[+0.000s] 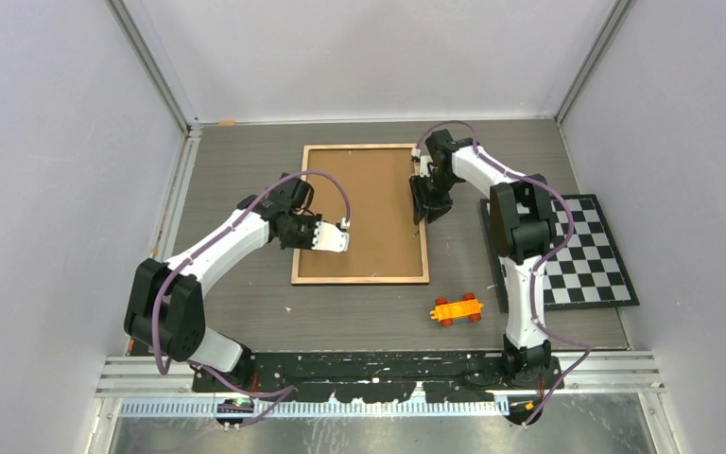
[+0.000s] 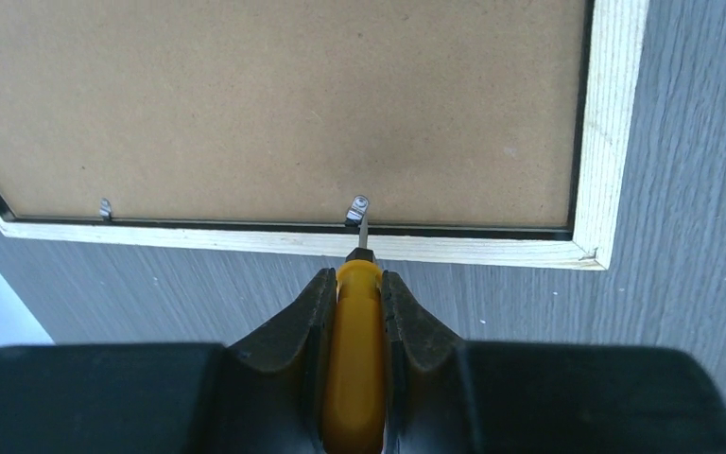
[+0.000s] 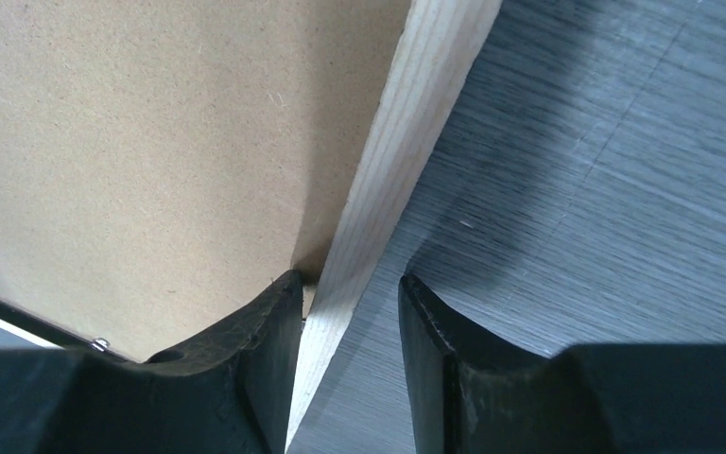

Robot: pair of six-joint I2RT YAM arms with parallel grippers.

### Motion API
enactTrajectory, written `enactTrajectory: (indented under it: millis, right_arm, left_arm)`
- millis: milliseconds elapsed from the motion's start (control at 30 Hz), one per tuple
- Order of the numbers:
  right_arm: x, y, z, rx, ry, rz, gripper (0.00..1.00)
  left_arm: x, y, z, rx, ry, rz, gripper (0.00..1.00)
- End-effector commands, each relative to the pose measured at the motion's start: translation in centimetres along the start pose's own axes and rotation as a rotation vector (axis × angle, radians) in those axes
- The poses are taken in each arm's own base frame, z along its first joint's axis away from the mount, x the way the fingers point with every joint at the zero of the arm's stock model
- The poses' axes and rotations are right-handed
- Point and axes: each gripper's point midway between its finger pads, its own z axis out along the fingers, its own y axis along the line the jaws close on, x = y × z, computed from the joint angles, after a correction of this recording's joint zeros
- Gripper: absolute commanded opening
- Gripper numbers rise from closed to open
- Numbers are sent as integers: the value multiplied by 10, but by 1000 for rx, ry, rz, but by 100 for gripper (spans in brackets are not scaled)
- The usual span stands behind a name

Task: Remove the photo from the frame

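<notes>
Mid-counter (image 1: 246, 312), back up: the frame (image 1: 369, 189). Over its left edge, the left hand (image 1: 333, 236), with a screwdriver (image 2: 357, 350) between the fingers, tip at a clip (image 2: 357, 206) on that rim. Astride the right rim, the right hand (image 3: 345, 288), one finger over the backing board (image 3: 151, 142), the other over bare counter. Right of the frame, partly under the right arm (image 1: 520, 227): a checkerboard mat (image 1: 596, 255). Before the frame's near right corner, apart from it: a toy car (image 1: 457, 309).
</notes>
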Motion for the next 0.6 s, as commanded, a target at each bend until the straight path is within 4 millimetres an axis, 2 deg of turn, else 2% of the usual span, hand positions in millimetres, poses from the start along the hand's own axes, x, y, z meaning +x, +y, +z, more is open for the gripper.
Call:
enactTrajectory:
  millis: [0, 167, 333, 467, 567]
  right_arm:
    - [11, -16, 24, 81, 59, -30, 44]
    - [17, -17, 29, 106, 81, -69, 38]
    - [22, -18, 33, 125, 97, -105, 34]
    - [25, -19, 33, 135, 104, -120, 32]
    - [24, -19, 32, 138, 100, -119, 32]
  left_arm:
    - [-16, 17, 5, -56, -89, 171, 0]
    - [-30, 11, 7, -90, -174, 370, 0]
    - [-46, 24, 6, -219, -229, 526, 0]
    - [-52, 45, -10, -276, -240, 421, 0]
    - [-51, 47, -27, -220, -246, 264, 0]
